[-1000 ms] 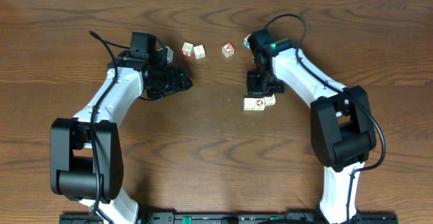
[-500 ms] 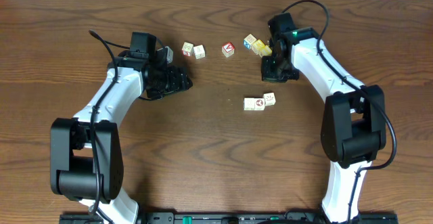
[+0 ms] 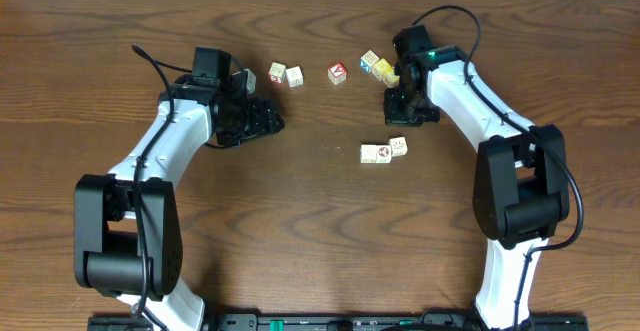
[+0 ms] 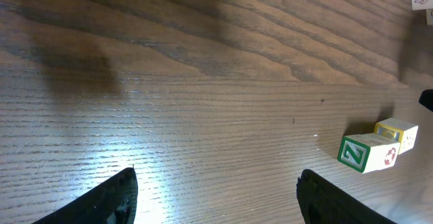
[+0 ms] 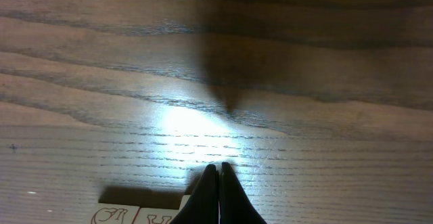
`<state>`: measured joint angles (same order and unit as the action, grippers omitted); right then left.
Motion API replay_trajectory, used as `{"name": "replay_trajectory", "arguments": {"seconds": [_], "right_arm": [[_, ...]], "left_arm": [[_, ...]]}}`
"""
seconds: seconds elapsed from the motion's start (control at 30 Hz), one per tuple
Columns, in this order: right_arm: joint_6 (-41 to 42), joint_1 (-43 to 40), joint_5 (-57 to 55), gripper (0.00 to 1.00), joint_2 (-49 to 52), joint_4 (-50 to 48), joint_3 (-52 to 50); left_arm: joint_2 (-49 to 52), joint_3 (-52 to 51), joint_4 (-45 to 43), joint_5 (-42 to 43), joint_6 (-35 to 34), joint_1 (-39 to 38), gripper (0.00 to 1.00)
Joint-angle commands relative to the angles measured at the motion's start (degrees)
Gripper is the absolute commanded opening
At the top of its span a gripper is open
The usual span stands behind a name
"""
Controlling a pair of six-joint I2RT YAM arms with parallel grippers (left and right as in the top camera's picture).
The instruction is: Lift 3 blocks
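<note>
**Right gripper** (image 3: 399, 113): the jaws are fully together. The fingertips (image 5: 213, 198) meet in a single point with nothing between them, and nothing is held.

**The blocks** (image 3: 380, 153): all three lie on the table (image 3: 320, 226) in a short touching row, just beside the right gripper on the side toward the robot's base (two cubes sit flush, the third slightly askew at the right end). In the right wrist view the closed tips overlap the edge of the row, so contact cannot be told from there. The overhead view shows bare wood between gripper and row.

**Left gripper** (image 3: 264, 121): the jaws are spread wide. Its fingers (image 4: 111, 200) stand at opposite sides of the left wrist view with only wood grain between them. It grips nothing and sits well apart from the blocks.
</note>
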<state>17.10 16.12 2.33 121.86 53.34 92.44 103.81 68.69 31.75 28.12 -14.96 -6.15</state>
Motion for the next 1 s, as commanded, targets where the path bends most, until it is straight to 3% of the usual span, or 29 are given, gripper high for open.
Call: {"name": "replay_trajectory", "arguments": {"seconds": [0.0, 0.97], "right_arm": [[-0.9, 1.3, -0.4, 0.01, 0.0, -0.2, -1.2], [0.9, 1.3, 0.5, 0.01, 0.0, 1.5, -3.9]], "left_arm": [[-0.1, 0.9, 0.3, -0.3, 0.5, 0.0, 0.76], [-0.1, 0.9, 0.3, -0.3, 0.5, 0.0, 0.76]]}}
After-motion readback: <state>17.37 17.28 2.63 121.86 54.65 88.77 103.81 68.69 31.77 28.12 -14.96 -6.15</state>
